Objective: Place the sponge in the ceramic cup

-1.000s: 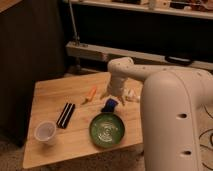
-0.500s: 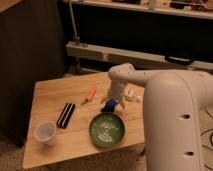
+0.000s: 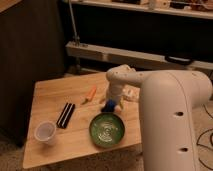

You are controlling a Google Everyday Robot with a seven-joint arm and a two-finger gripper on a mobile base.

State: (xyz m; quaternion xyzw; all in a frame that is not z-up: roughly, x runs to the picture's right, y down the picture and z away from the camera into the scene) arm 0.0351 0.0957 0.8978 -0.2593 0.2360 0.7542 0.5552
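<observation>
Wooden worktop: wide green bowl is sitting well right of the pale tapered ceramic cup. Gripper is hovering open just behind the bowl, over the small bright-blue rectangular sponge. Looking like the grasp step: next is calling for closing on the sponge.

You're looking at a lab or workshop, metal shelving rack behind the wooden desk, cables on the floor right of the desk, robot gripper low over the desk.
</observation>
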